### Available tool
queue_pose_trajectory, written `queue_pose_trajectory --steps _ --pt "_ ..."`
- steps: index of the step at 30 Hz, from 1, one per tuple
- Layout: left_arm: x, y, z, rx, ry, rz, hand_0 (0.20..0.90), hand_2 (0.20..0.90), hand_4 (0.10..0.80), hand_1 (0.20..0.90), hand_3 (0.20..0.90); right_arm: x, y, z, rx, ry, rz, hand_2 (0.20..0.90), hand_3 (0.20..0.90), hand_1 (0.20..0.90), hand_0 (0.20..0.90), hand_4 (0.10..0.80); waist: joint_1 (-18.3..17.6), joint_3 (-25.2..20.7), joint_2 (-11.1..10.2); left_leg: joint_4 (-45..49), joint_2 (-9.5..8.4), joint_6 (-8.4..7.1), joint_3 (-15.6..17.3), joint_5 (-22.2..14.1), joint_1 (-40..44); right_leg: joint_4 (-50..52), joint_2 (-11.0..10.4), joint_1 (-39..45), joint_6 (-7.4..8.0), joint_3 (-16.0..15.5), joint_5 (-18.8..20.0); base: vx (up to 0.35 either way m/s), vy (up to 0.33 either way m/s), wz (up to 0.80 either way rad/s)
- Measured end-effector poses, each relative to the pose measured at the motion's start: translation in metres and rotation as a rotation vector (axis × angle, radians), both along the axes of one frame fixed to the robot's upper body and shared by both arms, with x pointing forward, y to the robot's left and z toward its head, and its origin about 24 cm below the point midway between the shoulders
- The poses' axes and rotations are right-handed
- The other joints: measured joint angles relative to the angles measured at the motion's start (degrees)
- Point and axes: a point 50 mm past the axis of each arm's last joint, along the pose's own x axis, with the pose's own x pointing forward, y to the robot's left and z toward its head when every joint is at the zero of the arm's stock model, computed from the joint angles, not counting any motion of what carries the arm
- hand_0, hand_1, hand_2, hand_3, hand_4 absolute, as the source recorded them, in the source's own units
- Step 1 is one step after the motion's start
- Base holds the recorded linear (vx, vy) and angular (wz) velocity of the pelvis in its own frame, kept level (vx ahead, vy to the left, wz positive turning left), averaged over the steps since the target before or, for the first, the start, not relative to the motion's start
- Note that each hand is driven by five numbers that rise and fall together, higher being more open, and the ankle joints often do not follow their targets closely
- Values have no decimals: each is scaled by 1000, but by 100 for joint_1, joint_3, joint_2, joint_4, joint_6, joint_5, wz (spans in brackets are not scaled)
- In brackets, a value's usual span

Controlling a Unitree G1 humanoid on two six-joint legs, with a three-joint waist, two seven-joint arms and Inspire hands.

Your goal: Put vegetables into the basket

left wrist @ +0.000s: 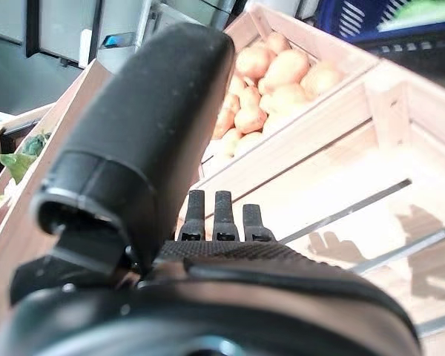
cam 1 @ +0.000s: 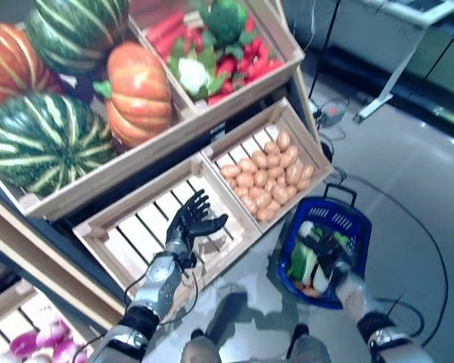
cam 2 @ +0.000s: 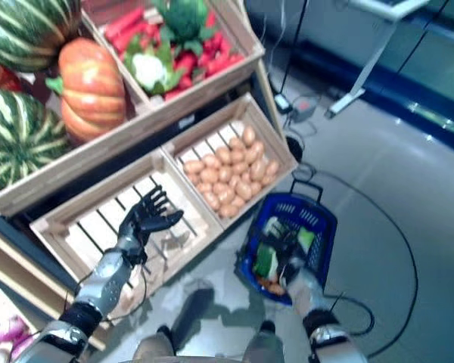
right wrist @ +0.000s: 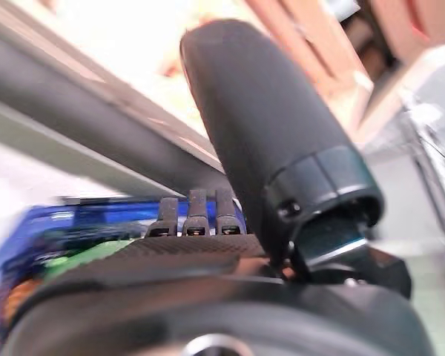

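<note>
The blue plastic basket stands on the floor to the right of the wooden stand. Green, white and orange vegetables lie in it. My right hand is over the basket's near part with straight fingers, holding nothing; its wrist view shows the straight fingers above the blue rim. My left hand is open with spread fingers above an empty slatted crate; it also shows in the right eye view. Its fingers point toward the potato crate.
The wooden stand rises at the left with crates on sloping shelves. A cable curves over the grey floor round the basket. A white frame leg stands at the far right.
</note>
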Motion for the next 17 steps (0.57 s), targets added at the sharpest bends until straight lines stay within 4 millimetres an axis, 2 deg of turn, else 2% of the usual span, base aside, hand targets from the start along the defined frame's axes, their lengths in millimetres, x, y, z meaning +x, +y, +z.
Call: queue_pose_trajectory --steps 2,4,7,12,17 --pt "-20 7 -20 6 73 28 900 900 800 900 900 -26 13 -16 49 59 41 900 900 900 900 800 -3 -223 8 -372 -47 -31 48 103 255 -387 66 225 40 0 141 131 57 -12" --pt "-36 11 -36 5 142 48 900 900 800 900 900 -39 21 -22 74 83 54 900 900 900 900 800 -13 -322 17 -657 -92 -38 79 212 465 -616 102 402 70 -3 225 66 53 -4" --pt "-56 11 -53 -6 221 46 900 900 800 900 900 -45 30 -22 102 82 75 900 900 900 900 800 -58 -462 12 -859 -129 -40 59 310 552 -767 114 495 96 0 268 33 36 6" --pt "-81 2 -70 -28 302 -34 900 900 800 900 900 -47 44 -16 127 45 138 900 900 900 900 800 -128 -653 8 -1031 -159 -30 -41 461 552 -779 114 494 101 13 271 35 20 11" --pt "-95 -14 -81 -51 365 -78 900 900 800 900 900 -55 51 -20 140 79 172 900 900 900 900 800 -149 -703 24 -1059 -161 -29 -100 546 535 -784 116 507 105 19 287 36 -17 5"
